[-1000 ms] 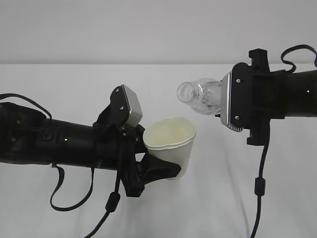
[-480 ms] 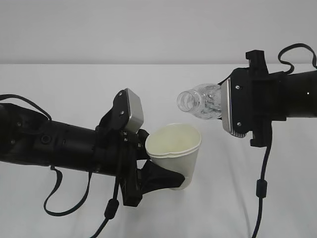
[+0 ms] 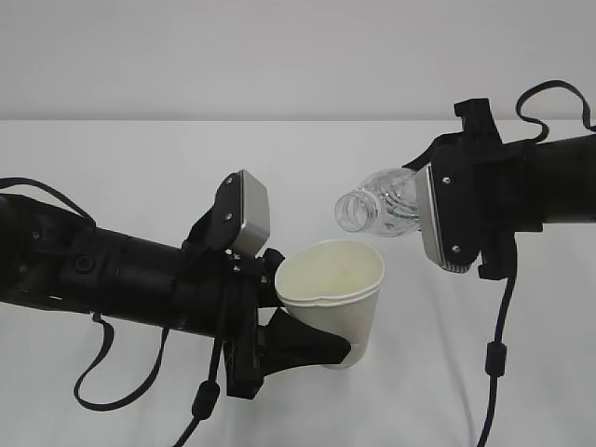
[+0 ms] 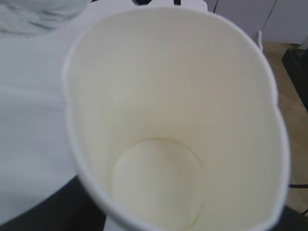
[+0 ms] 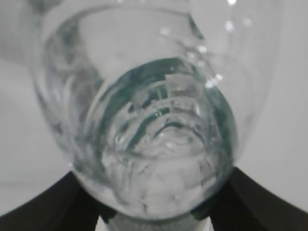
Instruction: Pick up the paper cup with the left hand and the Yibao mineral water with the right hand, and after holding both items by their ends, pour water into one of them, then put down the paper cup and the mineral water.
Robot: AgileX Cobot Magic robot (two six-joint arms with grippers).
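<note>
Two black robot arms meet above a plain white table (image 3: pixel 121 168). Reaching in from the table's left edge, the left hand (image 3: pixel 279 326) grips the paper cup (image 3: pixel 331 303) low on its side, black fingers (image 3: pixel 303 349) closed around the wall. The cup stands nearly upright with its mouth open, the rim pressed slightly out of round; the left wrist view looks straight down into its pale cream inside, which appears dry. From the right edge, the right hand (image 3: pixel 424 205) clasps the Yibao mineral water (image 3: pixel 377 205) by its lower body, tipped almost level. Its uncapped mouth points left and slightly down, just above and apart from the cup's rim. No stream is visible.
</note>
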